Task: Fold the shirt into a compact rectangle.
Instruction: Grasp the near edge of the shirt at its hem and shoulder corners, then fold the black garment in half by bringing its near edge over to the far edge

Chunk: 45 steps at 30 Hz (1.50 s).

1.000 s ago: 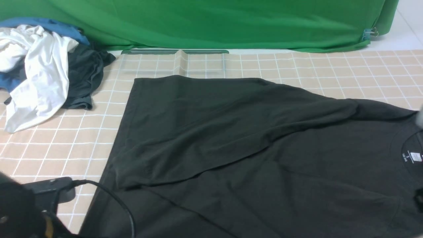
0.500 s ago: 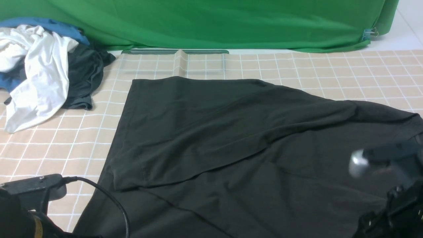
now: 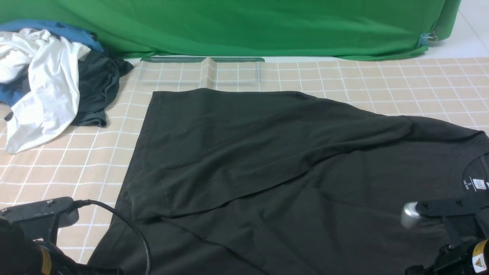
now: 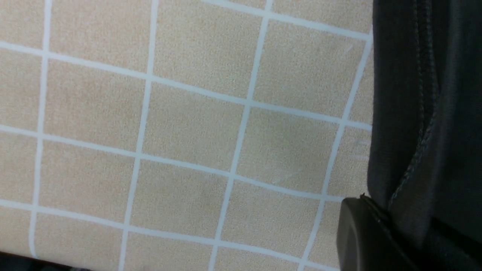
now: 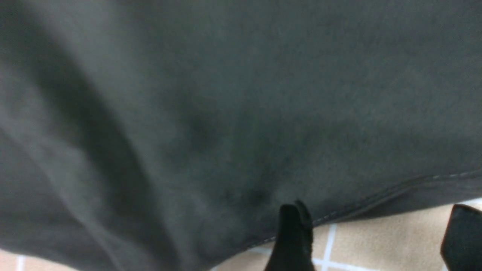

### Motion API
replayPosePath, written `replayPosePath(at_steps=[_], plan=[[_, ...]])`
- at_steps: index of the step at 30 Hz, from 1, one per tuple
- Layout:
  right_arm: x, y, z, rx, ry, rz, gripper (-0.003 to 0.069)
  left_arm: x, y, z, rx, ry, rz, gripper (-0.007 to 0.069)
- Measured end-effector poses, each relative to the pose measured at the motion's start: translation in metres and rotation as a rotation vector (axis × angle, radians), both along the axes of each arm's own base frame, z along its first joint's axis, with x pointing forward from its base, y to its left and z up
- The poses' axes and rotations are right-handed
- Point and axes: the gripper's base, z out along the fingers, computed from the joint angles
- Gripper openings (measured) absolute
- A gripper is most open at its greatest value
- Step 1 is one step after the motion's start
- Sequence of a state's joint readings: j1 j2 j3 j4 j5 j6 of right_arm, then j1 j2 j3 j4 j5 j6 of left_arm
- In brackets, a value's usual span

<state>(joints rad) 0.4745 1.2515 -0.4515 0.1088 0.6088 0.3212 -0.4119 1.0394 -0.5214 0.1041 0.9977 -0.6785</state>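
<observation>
The black shirt (image 3: 267, 160) lies spread over the checked table, its far half folded toward me in a diagonal flap. The collar with a white neck label (image 3: 479, 184) points right. In the left wrist view my left gripper (image 4: 403, 233) is shut on the shirt's stitched hem (image 4: 418, 113), with one dark finger (image 4: 357, 233) against the cloth. In the right wrist view my right gripper (image 5: 376, 237) stands open at the shirt's (image 5: 241, 113) edge, with the hem and tablecloth between its fingers (image 5: 293, 233). Both arms show at the near corners of the front view; their fingertips are hidden there.
A pile of clothes sits at the far left: a white garment (image 3: 42, 88), a blue one (image 3: 57, 28) and a dark grey one (image 3: 95, 91). A clear plastic board (image 3: 202, 72) lies behind the shirt. A green backdrop (image 3: 244, 26) closes the far side.
My right gripper has opened and the arm has dropped toward the near right corner, uncovering the neck label. The shirt's left edge has shifted slightly left with the left arm.
</observation>
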Motion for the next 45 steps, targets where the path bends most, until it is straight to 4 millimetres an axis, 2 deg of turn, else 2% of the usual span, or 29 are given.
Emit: replayPosePath(at_steps=[5,7,8,9,11,12,14,19,27,28,34,38,45], plan=[[0.007,0.003,-0.013,-0.016,0.022,-0.002,0.0529,0.0,-0.001,0.0,-0.009,0.004,-0.001,0.0031],[0.008,0.003,-0.015,-0.027,0.027,0.015,0.0484,0.0,-0.001,0.0,-0.009,0.005,-0.002,0.0031],[0.008,0.003,-0.016,-0.039,0.029,0.036,0.0431,0.0,-0.001,0.0,-0.009,0.005,-0.002,0.0031],[0.008,0.003,-0.016,-0.04,0.029,0.04,0.0431,0.0,-0.001,0.0,-0.01,0.004,-0.002,0.0031],[0.01,0.003,-0.016,-0.053,0.012,0.092,0.0169,0.0,-0.001,0.0,-0.014,-0.004,-0.003,0.0031],[0.01,0.004,-0.016,-0.051,0.009,0.102,0.0113,0.0,-0.001,0.0,-0.016,-0.005,-0.002,0.0031],[0.01,0.004,-0.014,-0.047,0.002,0.115,0.0072,0.001,-0.002,0.0,-0.017,-0.006,-0.002,0.0031],[0.005,0.002,-0.005,-0.038,-0.004,0.127,0.0055,0.005,-0.003,0.013,-0.02,-0.017,0.004,0.0031],[-0.001,0.001,0.046,-0.004,-0.077,0.175,0.0053,0.017,-0.005,0.038,-0.009,-0.087,-0.004,0.0031],[-0.001,0.0,0.047,-0.007,-0.069,0.176,0.0053,0.017,-0.005,0.039,-0.01,-0.088,-0.004,0.0031],[0.011,0.003,0.076,-0.045,-0.121,0.219,0.0052,0.035,-0.005,0.057,-0.012,-0.174,0.037,0.0031],[0.03,-0.001,0.091,-0.071,-0.14,0.203,0.0052,0.067,-0.002,0.072,-0.045,-0.208,0.118,0.0031],[0.09,-0.016,0.1,-0.117,-0.097,0.152,0.0052,0.13,0.006,0.08,-0.099,-0.218,0.157,0.0031]])
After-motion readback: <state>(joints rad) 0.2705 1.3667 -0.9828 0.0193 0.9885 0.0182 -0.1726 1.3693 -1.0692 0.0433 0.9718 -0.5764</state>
